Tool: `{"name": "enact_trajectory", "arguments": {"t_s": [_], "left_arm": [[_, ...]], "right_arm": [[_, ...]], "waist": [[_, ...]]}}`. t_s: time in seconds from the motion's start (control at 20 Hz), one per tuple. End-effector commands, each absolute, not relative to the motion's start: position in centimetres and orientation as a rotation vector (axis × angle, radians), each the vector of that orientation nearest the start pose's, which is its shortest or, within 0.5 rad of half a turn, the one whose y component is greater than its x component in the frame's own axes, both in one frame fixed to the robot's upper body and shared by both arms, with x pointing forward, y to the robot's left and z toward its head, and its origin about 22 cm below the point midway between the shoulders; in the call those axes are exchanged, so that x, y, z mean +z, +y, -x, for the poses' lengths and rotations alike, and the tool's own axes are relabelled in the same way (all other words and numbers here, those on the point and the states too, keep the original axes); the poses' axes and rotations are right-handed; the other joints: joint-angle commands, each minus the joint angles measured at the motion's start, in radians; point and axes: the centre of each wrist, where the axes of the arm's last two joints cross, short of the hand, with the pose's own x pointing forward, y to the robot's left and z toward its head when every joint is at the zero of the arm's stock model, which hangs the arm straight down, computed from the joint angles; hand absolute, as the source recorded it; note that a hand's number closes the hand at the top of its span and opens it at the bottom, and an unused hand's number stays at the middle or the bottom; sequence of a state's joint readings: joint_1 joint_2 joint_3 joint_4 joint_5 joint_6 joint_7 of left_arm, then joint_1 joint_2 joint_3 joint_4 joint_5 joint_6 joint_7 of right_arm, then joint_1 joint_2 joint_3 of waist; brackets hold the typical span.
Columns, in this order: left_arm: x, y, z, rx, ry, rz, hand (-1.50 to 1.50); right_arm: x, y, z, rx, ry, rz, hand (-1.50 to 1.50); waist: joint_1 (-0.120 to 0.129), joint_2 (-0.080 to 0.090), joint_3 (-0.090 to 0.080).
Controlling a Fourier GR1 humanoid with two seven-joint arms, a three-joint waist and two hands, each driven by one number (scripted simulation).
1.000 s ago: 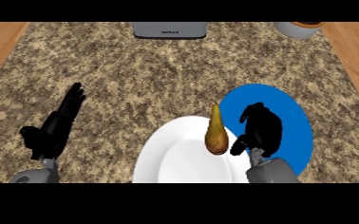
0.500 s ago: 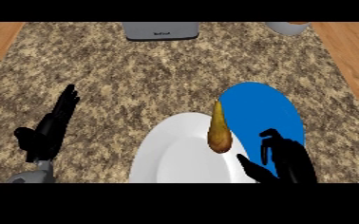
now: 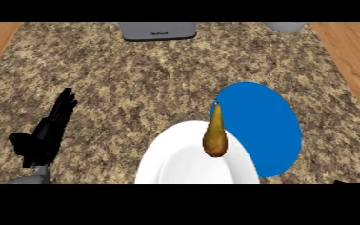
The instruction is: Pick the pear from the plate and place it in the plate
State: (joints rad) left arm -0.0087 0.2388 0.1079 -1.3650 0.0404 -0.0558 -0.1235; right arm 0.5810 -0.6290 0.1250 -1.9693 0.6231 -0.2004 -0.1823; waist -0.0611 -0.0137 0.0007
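On the speckled stone counter [image 3: 141,76], head view: one brown pear [image 3: 215,138], lying on the white plate [image 3: 175,164] near that plate's upper right rim, broad end low and narrow stem end pointing up and away from the robot, its long axis running nearly straight up the view with a slight lean to the left at the top. Just right of the pear, a blue plate [image 3: 271,124], partly overlapped by the white plate's edge; the pear's tip shows against the blue plate's left margin, though the fruit appears to rest on the white one. Left hand [image 3: 45,133]: low at the view's left, well apart from the pear, fingers straight and pointing up the counter, holding nothing, resting. Right hand: barely a dark sliver at the lower right corner, too little to say whether its fingers are spread or curled. Far edge of the counter: a grey appliance [image 3: 159,30] at top centre and a pale grey vessel [image 3: 285,26] at top right, both cut by the frame. Judgement: the pear lies between the two hands but closer to the right side, and the blue plate sits on that side as well, so the right hand seems better placed; a grasp would likely come across the pear's thick lower body, square to its long axis.
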Motion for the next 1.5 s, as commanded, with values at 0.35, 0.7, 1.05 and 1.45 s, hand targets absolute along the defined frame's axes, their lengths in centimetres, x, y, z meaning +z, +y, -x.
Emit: {"name": "enact_trajectory", "arguments": {"t_s": [0.35,0.7,1.05,1.45], "left_arm": [[-2.0,31.8,-23.7,-0.131,-1.51,-0.186,0.0],[-2.5,30.1,-23.7,-0.117,-1.513,-0.168,0.0],[-1.6,29.7,-24.9,-0.158,-1.519,-0.146,0.0],[-1.4,28.4,-26.1,-0.167,-1.53,-0.147,0.0]], "right_arm": [[12.4,-35.9,-5.6,0.851,-1.793,0.849,1.5],[15.9,-33.5,-4.8,0.863,-1.82,0.763,1.5],[16.2,-29.1,-7.8,0.906,-1.82,0.673,1.5],[14.2,-24.6,-10.4,0.876,-1.828,0.577,1.5]], "waist": [[0.031,0.008,-0.002],[0.046,0.01,-0.001],[0.073,0.017,-0.002],[0.087,0.018,-0.004]]}}
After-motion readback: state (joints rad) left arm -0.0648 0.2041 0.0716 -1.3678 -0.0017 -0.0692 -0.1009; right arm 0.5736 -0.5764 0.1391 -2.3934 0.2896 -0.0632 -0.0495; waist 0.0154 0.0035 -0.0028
